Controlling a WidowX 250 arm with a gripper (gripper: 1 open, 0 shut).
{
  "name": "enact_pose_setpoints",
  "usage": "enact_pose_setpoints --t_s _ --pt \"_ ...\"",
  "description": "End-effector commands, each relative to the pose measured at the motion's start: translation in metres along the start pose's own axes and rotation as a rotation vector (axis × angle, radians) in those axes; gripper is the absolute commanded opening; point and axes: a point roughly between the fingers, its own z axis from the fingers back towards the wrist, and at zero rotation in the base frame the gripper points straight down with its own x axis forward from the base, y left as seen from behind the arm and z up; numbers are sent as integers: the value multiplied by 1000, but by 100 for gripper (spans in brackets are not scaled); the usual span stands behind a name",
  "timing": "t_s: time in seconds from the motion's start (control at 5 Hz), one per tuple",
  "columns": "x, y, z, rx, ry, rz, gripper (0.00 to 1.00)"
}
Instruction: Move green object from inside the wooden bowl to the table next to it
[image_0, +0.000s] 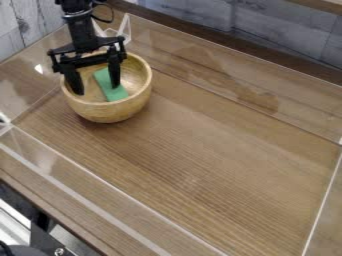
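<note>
The wooden bowl (107, 100) stands at the far left of the table (214, 150). Inside it lies the green object (111, 87), a flat bright green block leaning against the bowl's inner wall. My black gripper (96, 80) points straight down into the bowl, open, with one finger (75, 81) on the left of the block and the other (119, 76) on its right. The fingertips reach down to about rim level and part of the block is hidden behind them. Nothing is gripped.
Clear plastic walls (40, 150) run round the table's edge, one close behind and left of the bowl. Brown wood-grain tabletop stretches to the right and front of the bowl.
</note>
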Motion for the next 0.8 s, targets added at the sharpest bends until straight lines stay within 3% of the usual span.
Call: enact_pose_setpoints --t_s 0.0,0.6 --pt "22 -1 23 -27 -53 23 100" --pt "68 3 34 -35 -43 19 100"
